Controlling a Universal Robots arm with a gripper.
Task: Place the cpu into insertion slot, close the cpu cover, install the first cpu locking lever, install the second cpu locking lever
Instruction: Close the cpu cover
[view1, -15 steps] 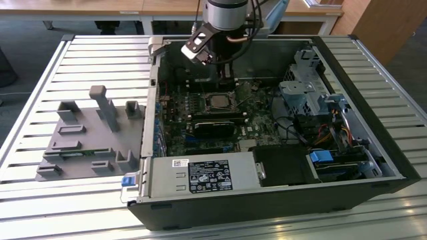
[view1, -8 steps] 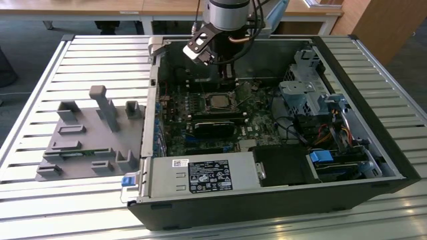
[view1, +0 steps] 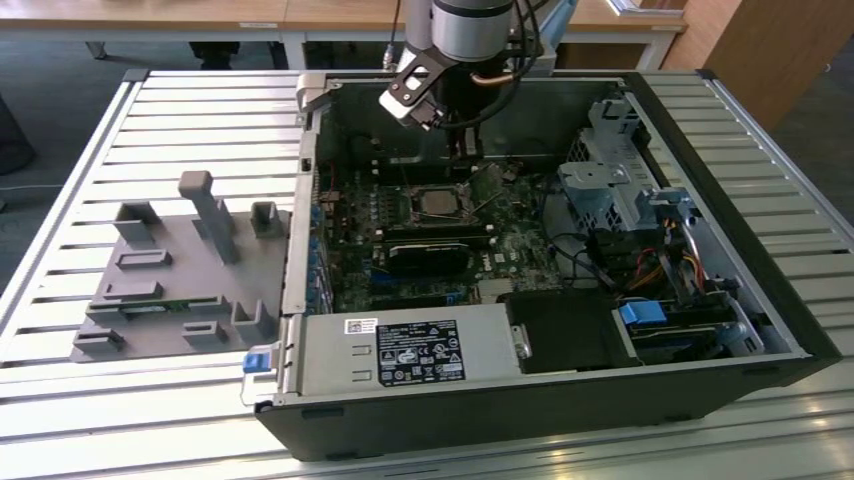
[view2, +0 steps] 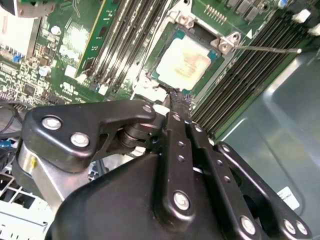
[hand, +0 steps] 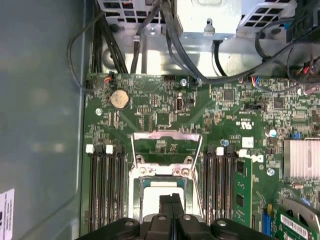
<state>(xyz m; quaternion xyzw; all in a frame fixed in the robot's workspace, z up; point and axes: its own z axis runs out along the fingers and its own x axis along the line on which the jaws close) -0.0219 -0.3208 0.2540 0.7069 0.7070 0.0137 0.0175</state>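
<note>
Claw (hand: 171, 199) is pinched shut, empty, its tips just above the cpu (view2: 184, 61). The cpu lies seated in the socket at the motherboard's (hand: 150, 107) middle. The cpu cover (hand: 166, 136) is flipped open beside it.

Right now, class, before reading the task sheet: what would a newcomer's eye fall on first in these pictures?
The open computer case on the slatted table, with the robot arm reaching into it, dominates the exterior view. In the second wrist view the cpu, pale silver, stands out just beyond the shut end effector. In the first wrist view the cpu cover stands swung open.
</note>
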